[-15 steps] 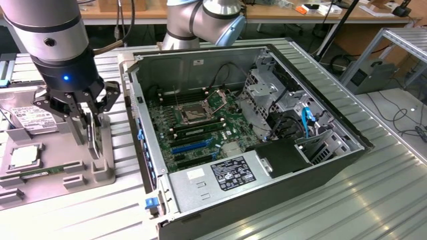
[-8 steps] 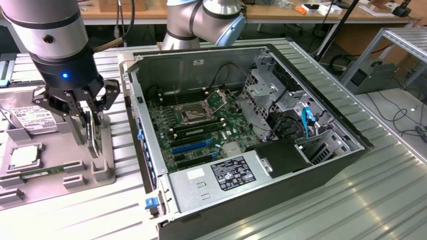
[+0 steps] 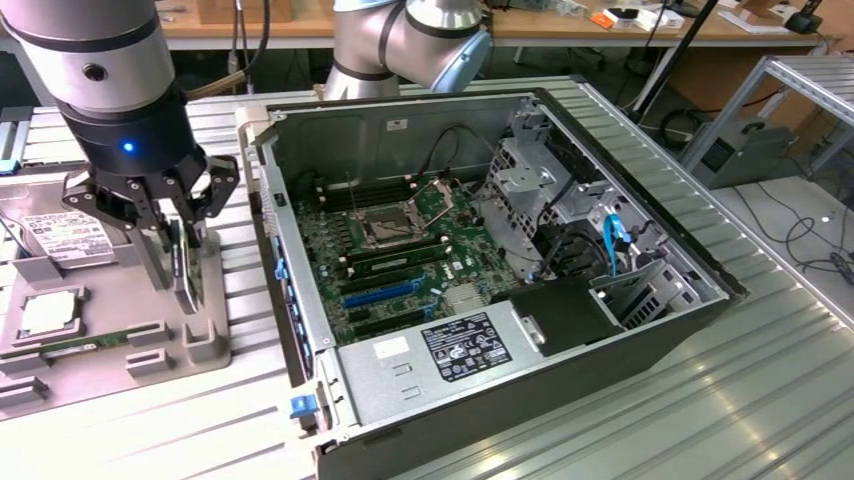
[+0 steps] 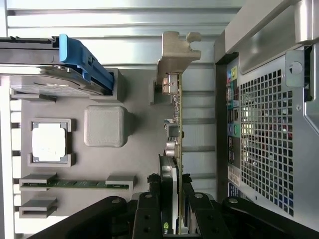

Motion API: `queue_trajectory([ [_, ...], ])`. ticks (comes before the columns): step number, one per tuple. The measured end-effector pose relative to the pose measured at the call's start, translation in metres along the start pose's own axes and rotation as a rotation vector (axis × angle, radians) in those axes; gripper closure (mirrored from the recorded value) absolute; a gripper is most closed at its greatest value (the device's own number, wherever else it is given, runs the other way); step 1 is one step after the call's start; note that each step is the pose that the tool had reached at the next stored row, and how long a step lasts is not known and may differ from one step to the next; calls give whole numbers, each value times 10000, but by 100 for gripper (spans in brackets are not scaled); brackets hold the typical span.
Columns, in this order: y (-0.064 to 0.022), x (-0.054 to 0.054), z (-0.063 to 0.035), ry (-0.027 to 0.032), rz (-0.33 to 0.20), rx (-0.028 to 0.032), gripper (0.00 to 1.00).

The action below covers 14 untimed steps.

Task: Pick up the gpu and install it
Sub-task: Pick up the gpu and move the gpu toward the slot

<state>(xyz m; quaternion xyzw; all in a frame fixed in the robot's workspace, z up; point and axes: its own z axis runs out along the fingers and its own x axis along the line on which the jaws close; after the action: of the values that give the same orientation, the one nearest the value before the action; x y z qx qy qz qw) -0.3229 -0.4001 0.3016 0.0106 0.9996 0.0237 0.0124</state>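
Observation:
The gpu (image 3: pixel 194 280) hangs on edge above the grey parts tray (image 3: pixel 80 380), at the exterior view's left of the open computer case (image 3: pixel 561 330). My gripper (image 3: pixel 171 235) holds it from above, and its black fingers press against both faces of the card. In the wrist view I see the gpu (image 4: pixel 174 132) edge on, with its pale metal bracket (image 4: pixel 177 52) at the far end. There my gripper (image 4: pixel 172 199) is shut on the card's fan end. The card's lower edge is clear of the tray.
The tray holds a silver hard drive (image 3: pixel 60 235), a processor chip (image 3: pixel 47 315) and a memory stick (image 3: pixel 80 345). Inside the case the motherboard (image 3: pixel 400 230) shows blue card slots (image 3: pixel 380 292). The case's perforated rear wall (image 4: pixel 269 129) stands close beside the gpu.

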Motion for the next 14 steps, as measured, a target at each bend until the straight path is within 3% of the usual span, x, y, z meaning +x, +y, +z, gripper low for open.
queue_trajectory([
  [14,4,-2,-70,0,1,-14,73],
])
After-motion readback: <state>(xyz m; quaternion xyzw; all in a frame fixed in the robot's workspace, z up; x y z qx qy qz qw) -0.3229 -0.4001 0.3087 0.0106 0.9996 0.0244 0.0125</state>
